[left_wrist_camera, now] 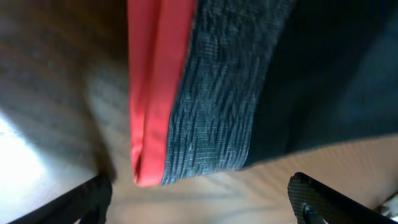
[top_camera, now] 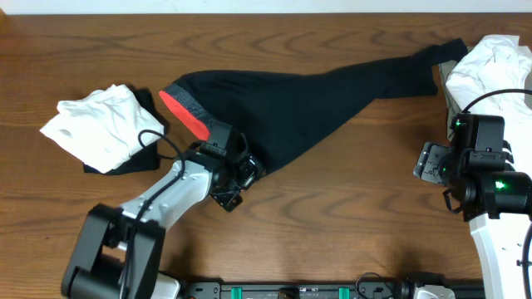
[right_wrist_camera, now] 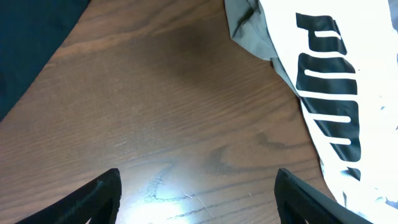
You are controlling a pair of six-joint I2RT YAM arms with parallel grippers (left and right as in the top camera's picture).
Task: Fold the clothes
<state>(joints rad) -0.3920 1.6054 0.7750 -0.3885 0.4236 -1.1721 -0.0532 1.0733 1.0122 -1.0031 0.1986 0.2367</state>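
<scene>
Black leggings [top_camera: 307,100] are laid on the tabletop [top_camera: 332,216] with long axis from red-and-grey waistband [left_wrist_camera: 186,93] at centre-left to leg ends at upper right; waistband is found just ahead of the left pincer [left_wrist_camera: 200,190], jaws apart, nothing held.

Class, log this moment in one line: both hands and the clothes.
left hand: open, at red-grey waistband of black pants | right hand: open, over table, beside PUMA top | white top: crumpled, far left
</scene>
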